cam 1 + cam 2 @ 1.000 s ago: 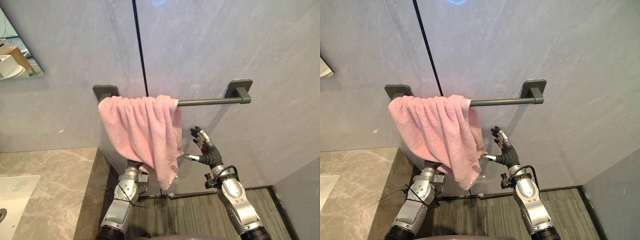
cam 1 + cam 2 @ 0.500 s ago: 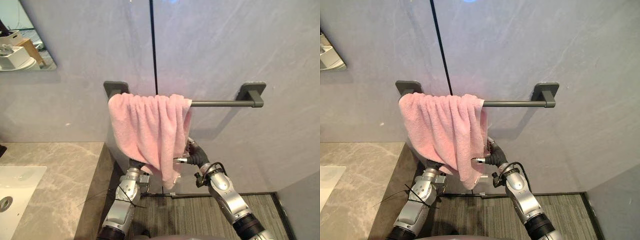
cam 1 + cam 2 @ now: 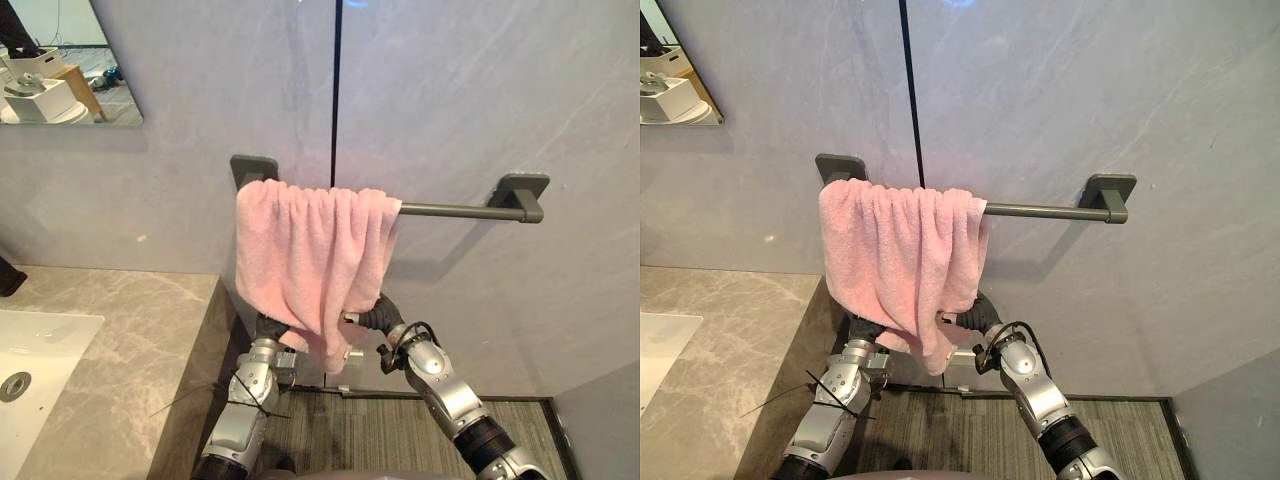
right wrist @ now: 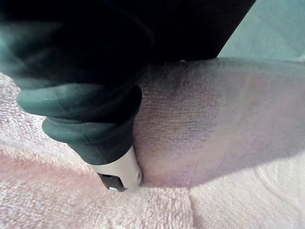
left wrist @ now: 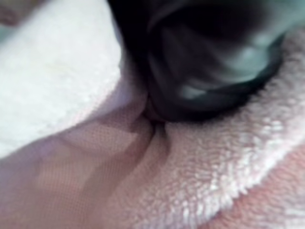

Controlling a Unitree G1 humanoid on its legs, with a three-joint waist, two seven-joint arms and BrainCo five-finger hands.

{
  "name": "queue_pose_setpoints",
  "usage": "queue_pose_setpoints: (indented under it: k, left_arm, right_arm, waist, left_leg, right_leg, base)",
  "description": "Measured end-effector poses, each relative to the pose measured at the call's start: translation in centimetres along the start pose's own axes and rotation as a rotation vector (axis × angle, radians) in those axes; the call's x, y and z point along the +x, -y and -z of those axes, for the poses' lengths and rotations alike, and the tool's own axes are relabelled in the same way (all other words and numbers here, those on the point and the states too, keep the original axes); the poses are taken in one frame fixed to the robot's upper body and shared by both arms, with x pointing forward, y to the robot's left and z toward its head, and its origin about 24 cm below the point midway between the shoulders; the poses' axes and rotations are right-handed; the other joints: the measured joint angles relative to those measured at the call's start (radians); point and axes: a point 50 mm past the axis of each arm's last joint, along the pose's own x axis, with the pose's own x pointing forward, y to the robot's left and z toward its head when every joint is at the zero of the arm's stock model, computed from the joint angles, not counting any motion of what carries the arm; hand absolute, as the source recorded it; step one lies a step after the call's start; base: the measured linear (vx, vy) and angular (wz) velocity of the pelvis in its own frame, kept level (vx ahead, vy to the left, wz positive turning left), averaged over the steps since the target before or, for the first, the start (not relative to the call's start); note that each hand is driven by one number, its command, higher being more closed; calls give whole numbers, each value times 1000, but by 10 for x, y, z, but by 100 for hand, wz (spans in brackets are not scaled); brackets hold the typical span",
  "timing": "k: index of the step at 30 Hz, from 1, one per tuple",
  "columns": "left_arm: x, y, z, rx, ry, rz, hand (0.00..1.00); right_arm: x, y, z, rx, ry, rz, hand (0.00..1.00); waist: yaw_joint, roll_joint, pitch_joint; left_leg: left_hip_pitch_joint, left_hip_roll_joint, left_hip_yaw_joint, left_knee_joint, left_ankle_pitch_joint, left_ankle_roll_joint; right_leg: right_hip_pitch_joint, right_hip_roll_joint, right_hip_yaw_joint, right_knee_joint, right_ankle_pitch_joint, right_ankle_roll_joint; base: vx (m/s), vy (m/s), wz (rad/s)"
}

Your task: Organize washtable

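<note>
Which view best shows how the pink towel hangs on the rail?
Left eye view: the whole pink towel hangs bunched at the left end of the rail. Right eye view shows the same; wrist views show close-up cloth.

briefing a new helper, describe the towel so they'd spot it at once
On the grey wall beside the marble counter runs a dark towel bar. The towel hangs bunched over its left end. It is fluffy and pink, against a bare dark bar and plain grey wall.
</note>
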Motion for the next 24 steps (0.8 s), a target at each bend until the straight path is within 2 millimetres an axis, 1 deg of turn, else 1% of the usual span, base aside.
queue_pose_setpoints:
  k: [3, 6, 12, 16, 20, 24]
  left_arm:
    - [0, -1, 0, -1, 1, -4, 100]
    - [0, -1, -2, -5, 9, -9, 100]
    - [-1, -5, -12, -35, 56, -48, 100]
    - [-1, -3, -20, -49, 88, -46, 100]
    - [0, -5, -25, -56, 112, -58, 100]
    - [0, -3, -31, -67, 138, -49, 100]
  right_arm:
    - [0, 4, -1, 10, 8, 32, 100]
    - [-4, 14, -2, 33, 21, 103, 100]
    - [-15, 28, -6, 55, 56, 208, 100]
    - [-23, 36, -16, 68, 116, 269, 100]
    - [-28, 43, -23, 88, 154, 324, 100]
    - [-34, 49, -19, 110, 150, 372, 100]
  waist:
    - [-1, 0, 0]
    - [0, 0, 0]
    - [-5, -2, 1]
    - [-6, -3, 1]
    - [-9, -2, 2]
    - [-10, -2, 2]
  left_leg:
    - [0, 1, 1, 0, 0, 0]
    - [1, 1, 2, 0, 0, 0]
    - [22, 2, 21, -4, -1, -1]
    - [26, 0, 27, -5, -2, -1]
    - [27, 0, 28, -5, -2, -1]
    - [29, -1, 30, -5, -2, -1]
  right_leg:
    - [0, 0, 1, 0, 0, 0]
    - [0, 0, 2, 1, 0, 0]
    - [2, 1, 20, 3, 0, 0]
    - [0, -1, 25, 5, 0, 1]
    - [1, -1, 26, 5, 1, 1]
    - [1, -1, 28, 3, 1, 1]
  base:
    - [0, 0, 0]
    - [0, 0, 0]
    - [-14, -3, -9]
    - [-13, 0, -3]
    - [0, 0, 0]
    - [0, 0, 0]
